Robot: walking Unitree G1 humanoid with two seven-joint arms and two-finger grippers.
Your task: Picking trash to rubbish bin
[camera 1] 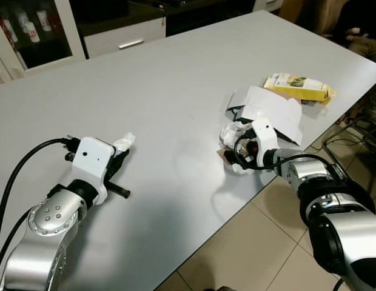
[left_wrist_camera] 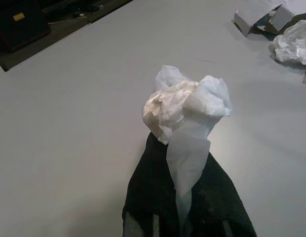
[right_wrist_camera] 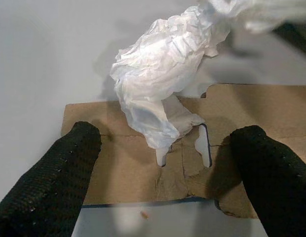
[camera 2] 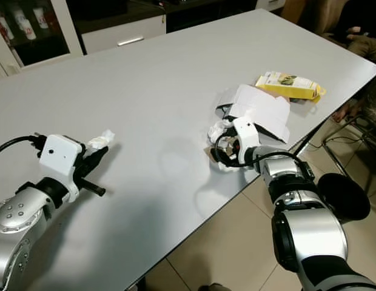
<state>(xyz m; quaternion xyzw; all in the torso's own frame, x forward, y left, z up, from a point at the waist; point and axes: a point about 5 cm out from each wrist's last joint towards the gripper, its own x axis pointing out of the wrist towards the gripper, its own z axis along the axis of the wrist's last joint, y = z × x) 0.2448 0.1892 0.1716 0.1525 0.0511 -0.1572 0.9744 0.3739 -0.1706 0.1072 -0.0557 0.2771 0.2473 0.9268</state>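
At the right edge of the grey desk [camera 1: 176, 91], below a yellow packet [camera 1: 299, 88] and white box [camera 1: 267, 109], the right claw [right_wrist_camera: 165, 168] gapes wide over torn cardboard [right_wrist_camera: 143, 163] and crumpled tissue [right_wrist_camera: 163, 64], while at lower left the left claw [left_wrist_camera: 185, 197] pinches a tissue wad [left_wrist_camera: 185, 103], seen close at the wrist.

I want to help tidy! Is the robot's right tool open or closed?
Open. The right tool has its fingers spread apart over brown cardboard, around crumpled tissue.
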